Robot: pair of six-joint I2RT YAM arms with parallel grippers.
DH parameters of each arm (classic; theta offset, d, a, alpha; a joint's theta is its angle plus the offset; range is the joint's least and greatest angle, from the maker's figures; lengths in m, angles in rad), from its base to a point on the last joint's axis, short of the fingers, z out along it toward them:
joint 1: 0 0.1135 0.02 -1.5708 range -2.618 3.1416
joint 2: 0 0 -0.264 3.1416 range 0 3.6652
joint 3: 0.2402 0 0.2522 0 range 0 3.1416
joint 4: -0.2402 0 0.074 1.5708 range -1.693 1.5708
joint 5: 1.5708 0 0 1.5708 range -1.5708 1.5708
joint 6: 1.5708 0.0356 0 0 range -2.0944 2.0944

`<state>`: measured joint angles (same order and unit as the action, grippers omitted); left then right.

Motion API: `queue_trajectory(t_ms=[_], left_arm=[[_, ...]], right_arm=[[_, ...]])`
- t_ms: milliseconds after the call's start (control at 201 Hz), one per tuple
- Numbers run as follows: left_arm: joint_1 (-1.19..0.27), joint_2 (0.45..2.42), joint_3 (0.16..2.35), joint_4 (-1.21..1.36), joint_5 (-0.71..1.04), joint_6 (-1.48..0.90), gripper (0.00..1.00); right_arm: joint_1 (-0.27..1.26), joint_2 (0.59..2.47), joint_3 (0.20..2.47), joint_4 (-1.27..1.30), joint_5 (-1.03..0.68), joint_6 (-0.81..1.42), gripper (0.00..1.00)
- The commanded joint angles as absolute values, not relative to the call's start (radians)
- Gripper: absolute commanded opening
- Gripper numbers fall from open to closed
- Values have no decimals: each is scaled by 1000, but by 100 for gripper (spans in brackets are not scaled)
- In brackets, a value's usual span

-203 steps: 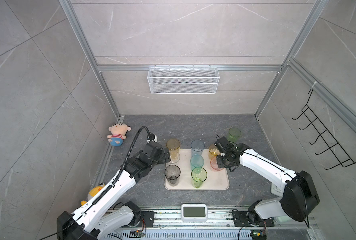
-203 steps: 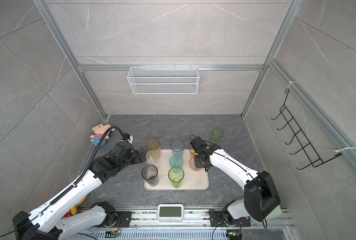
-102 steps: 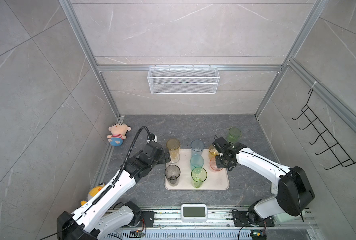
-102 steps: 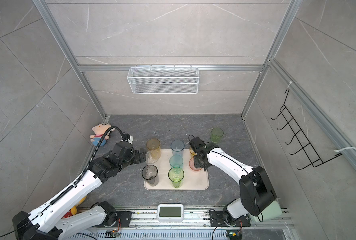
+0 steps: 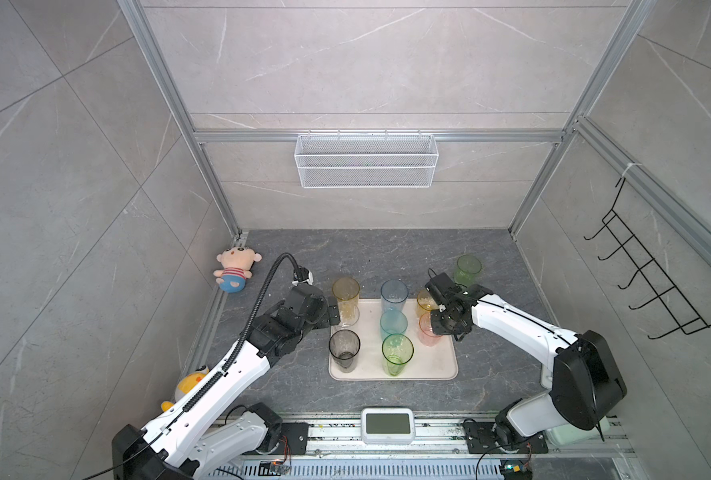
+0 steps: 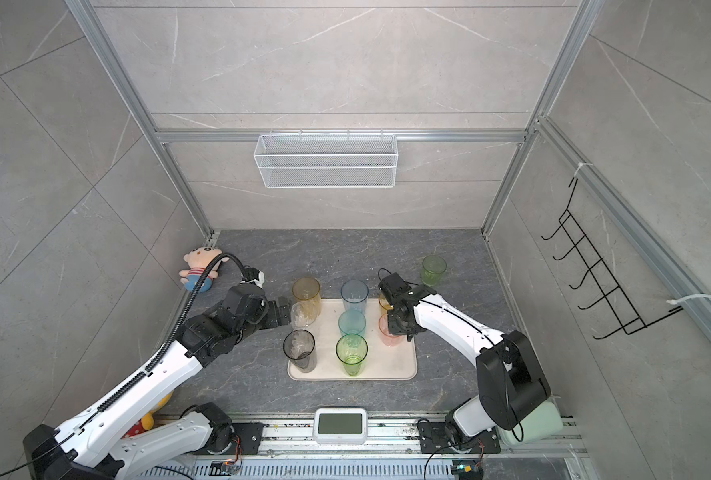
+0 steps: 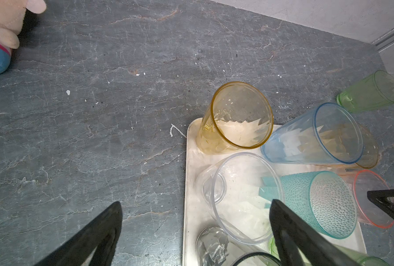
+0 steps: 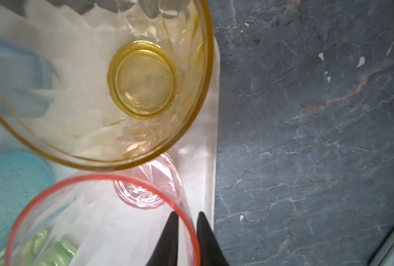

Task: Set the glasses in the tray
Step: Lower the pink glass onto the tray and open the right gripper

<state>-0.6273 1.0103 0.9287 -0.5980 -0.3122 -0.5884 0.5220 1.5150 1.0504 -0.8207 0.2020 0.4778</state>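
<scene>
The cream tray [image 5: 432, 365] [image 6: 391, 365] holds several upright glasses: amber [image 5: 345, 293], blue [image 5: 394, 293], yellow [image 5: 424, 299], teal [image 5: 393, 324], pink [image 5: 428, 332], grey [image 5: 344, 347] and green [image 5: 397, 351]. A clear glass [image 7: 242, 198] stands at the tray's left edge. A short green glass [image 5: 468, 268] stands off the tray, behind my right arm. My right gripper [image 8: 188, 215] [image 5: 439, 328] straddles the pink glass's rim [image 8: 186, 221], jaws slightly parted. My left gripper [image 7: 196, 203] [image 6: 287, 318] is wide open beside the clear glass, holding nothing.
A plush doll [image 5: 237, 270] lies at the back left and a yellow duck toy [image 5: 189, 382] by the left arm. A wire basket [image 5: 366, 162] hangs on the back wall, a black hook rack [image 5: 636, 282] on the right wall. A white device [image 5: 388, 424] sits at the front.
My right gripper's jaws have parted a little around the pink glass's rim, and that arm has shifted slightly left. The left arm has not moved.
</scene>
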Motion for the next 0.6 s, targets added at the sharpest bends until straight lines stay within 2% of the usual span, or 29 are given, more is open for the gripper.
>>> queue_trajectory(t_ms=[0,264,593], left_arm=[[-623,990,931,-593,-322,-600,100],[-622,980,930,-602,-330,-600,100],[-622,979,931,-602,-330,-600,100]], right_arm=[[520,1525,1047,-818,195,486,27],[518,1510,1090,-852,193,482,33],[519,1400,1218,-952,152,460,40]])
